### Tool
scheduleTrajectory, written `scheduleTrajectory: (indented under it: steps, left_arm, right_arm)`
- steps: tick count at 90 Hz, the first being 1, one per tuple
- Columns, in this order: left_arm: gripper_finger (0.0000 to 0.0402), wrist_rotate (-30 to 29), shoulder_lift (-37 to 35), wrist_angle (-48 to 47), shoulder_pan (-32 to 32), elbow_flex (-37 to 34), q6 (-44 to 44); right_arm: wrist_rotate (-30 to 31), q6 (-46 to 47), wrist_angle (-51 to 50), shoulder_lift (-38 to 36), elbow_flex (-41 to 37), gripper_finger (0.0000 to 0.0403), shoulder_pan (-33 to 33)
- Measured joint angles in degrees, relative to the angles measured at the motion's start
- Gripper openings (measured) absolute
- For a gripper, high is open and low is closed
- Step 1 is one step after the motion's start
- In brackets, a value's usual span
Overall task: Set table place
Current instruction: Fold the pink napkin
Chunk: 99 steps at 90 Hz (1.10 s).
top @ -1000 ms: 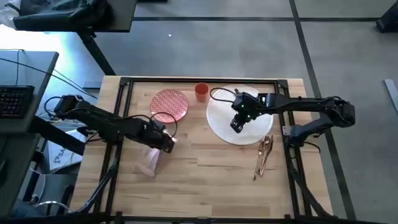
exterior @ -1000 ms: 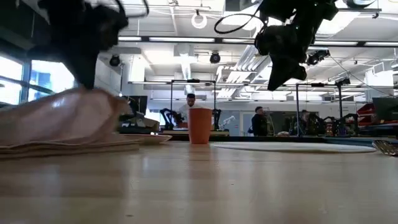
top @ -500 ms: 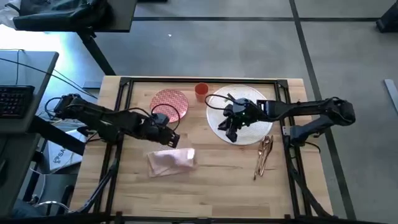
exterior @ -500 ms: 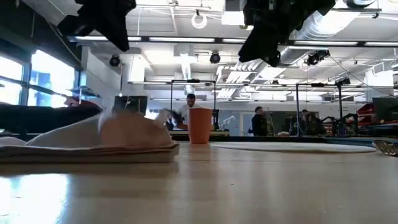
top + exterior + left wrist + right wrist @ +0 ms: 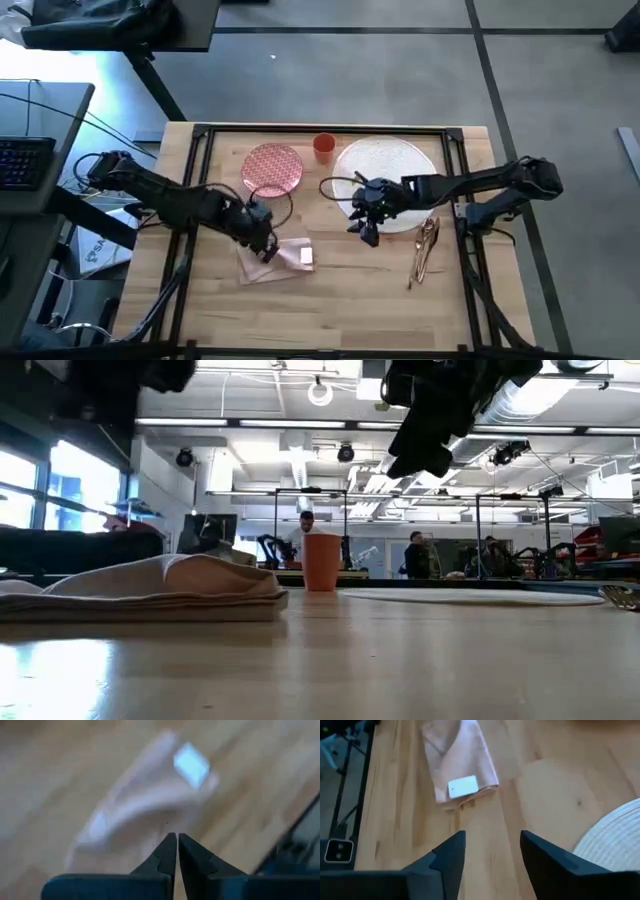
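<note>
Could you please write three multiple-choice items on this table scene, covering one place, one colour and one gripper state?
1. Where does the folded beige cloth napkin lie?
A. On the round white woven placemat
B. On the bare light wood table, toward the left arm's side
C. On the round red-patterned plate

2. What colour is the small cup between plate and placemat?
A. Orange
B. Blue
C. Green

3. How do the right gripper's fingers stand?
A. Shut on the copper-coloured cutlery
B. Shut on the napkin
C. Open, holding nothing

Answers: 1 B, the high view shows it on wood beside the left gripper; 2 A, both the high and low views show orange; 3 C, the right wrist view shows a wide gap over bare table.
</note>
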Motion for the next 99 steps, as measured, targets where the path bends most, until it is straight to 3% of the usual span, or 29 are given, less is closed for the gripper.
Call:
scheduleTrajectory:
  steps: [13,25,31,47,65,85,99]
  left_arm:
    - [0.006,4.6,0.0,7.53,-4.87,-6.76,-6.07]
    - [0.0099,3.12,0.06,15.75,-7.39,-11.16,-0.13]
    - [0.0111,2.67,0.61,15.96,-7.86,-12.08,6.78]
    - [0.0119,2.13,2.81,15.95,-9.35,-12.02,35.06]
    - [0.0119,2.05,8.8,13.95,-9.37,-12.06,50.87]
    - [0.0111,3.86,16.88,13.94,-8.73,-11.78,52.45]
    - [0.0062,3.65,18.39,12.63,-7.8,-10.23,50.08]
  right_arm:
    - [-0.11,1.49,-0.08,0.0,0.0,0.0172,0.28]
    - [-0.56,1.49,-1.09,-0.02,0.0,0.0172,0.27]
    - [-0.87,1.49,-2.04,0.0,0.0,0.0172,0.27]
    - [-3.41,3.29,-3.09,-0.02,0.0,0.0172,0.27]
    - [-3.51,9.84,-3.2,-0.02,0.0,0.0171,0.27]
    - [-3.51,14.02,-3.06,-0.02,0.0,0.0171,0.37]
    - [-3.57,14.67,-3.06,-0.02,0.0,0.0171,0.42]
